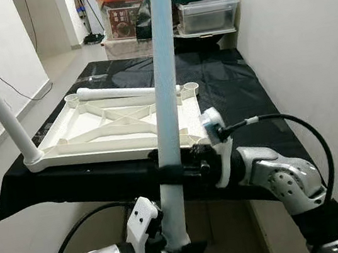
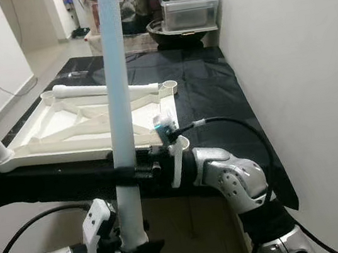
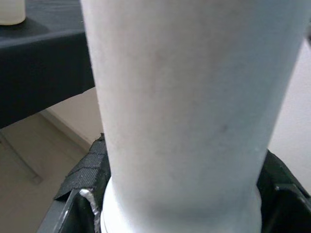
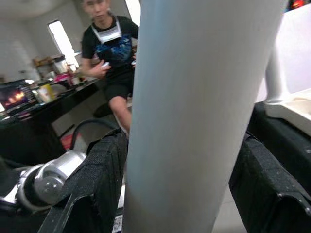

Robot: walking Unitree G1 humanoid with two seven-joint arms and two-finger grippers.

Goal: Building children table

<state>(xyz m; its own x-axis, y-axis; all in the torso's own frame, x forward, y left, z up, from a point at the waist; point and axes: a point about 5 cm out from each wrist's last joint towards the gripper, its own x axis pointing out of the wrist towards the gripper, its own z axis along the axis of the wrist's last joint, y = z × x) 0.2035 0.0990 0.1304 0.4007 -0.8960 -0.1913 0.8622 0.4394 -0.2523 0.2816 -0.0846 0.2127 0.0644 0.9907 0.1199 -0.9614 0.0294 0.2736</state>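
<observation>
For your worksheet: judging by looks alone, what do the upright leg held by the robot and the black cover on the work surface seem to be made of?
Held leg: probably moulded plastic, matte white, smooth and seamless. Black cover: seems thin plastic sheeting, with glossy highlights, wrinkles and a limp overhang. Both the left gripper and right gripper clamp the leg.

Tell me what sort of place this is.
Probably a room in a home, in use as a workspace: a table under a black cloth against a white wall, stacked plastic storage boxes at the far end, a tiled floor, and a cable running along the wall.
</observation>
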